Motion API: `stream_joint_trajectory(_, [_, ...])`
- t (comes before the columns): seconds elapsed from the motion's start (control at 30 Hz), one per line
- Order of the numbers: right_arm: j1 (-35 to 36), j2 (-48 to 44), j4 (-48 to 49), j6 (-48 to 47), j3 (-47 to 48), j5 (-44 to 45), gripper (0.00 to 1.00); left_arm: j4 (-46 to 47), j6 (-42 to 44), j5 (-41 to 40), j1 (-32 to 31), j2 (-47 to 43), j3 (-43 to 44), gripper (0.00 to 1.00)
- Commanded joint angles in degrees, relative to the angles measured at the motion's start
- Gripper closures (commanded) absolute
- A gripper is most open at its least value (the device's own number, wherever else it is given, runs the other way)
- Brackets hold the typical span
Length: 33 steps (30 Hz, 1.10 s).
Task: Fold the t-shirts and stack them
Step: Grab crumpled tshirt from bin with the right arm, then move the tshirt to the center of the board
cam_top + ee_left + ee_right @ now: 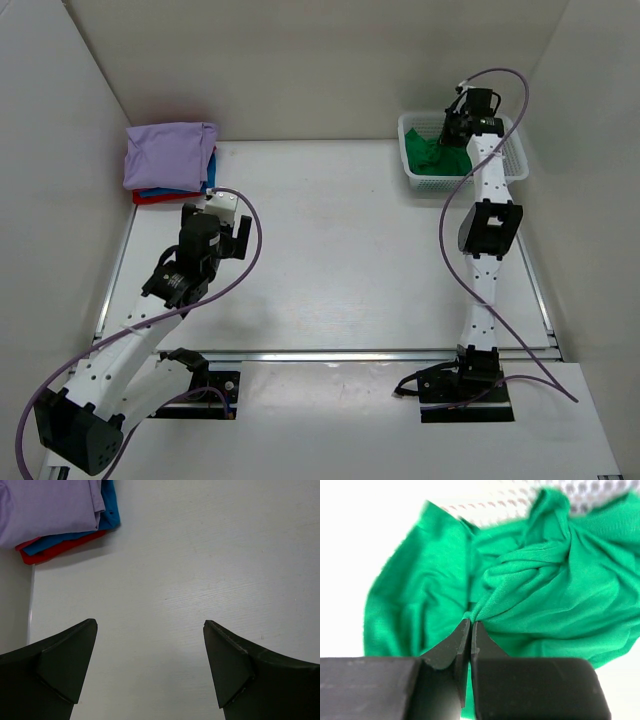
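Pinching a fold of the green t-shirt (pixel 530 590) where it lies in the basket (pixel 515 150), the right fingers (pixel 462 640) are clamped tight, presumably to lift it out. The left fingers (pixel 70 655) gape wide and empty over the bench (pixel 340 250) near the folded stack (pixel 170 160), likely waiting to help.

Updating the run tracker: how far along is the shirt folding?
Done: lavender shirt, blue shirt and red shirt lie folded in one stack. In hand: right gripper pinches the green shirt, crumpled in the basket; left gripper hangs open. Left: lift, fold and stack it.
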Motion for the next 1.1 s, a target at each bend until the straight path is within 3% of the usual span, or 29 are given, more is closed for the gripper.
stream_joint_trajectory(0.0, [1.1, -11.0, 7.5, -0.6, 3.9, -1.1, 1.00, 1.6, -0.9, 1.9, 0.4, -1.5, -0.8, 0.01])
stream_joint_trajectory(0.4, [5.3, -43.7, 13.7, -2.9, -5.2, -4.8, 1.00, -2.6, -1.7, 4.7, 1.6, -4.8, 6.0, 0.01])
stream_joint_trajectory(0.6, [18.5, -64.1, 15.1, -9.1, -19.7, 4.7, 1.00, -6.6, -2.3, 4.7, 1.8, -8.1, 10.2, 0.01])
stream_joint_trajectory(0.7, [20.5, -74.9, 19.2, -4.0, -31.9, 1.4, 1.00, -8.4, -3.3, 6.8, 2.2, -9.7, 11.9, 0.01])
stream_joint_trajectory(0.87, [22.1, -78.3, 20.5, -0.2, -43.3, -2.2, 1.00, -11.3, -4.5, 1.8, 2.6, -10.4, 15.8, 0.02])
stream_joint_trajectory(1.07, [34.0, -70.9, 28.6, 0.7, -61.3, 5.8, 1.00, -13.5, -4.6, 0.4, 2.2, -12.0, 14.8, 0.02])
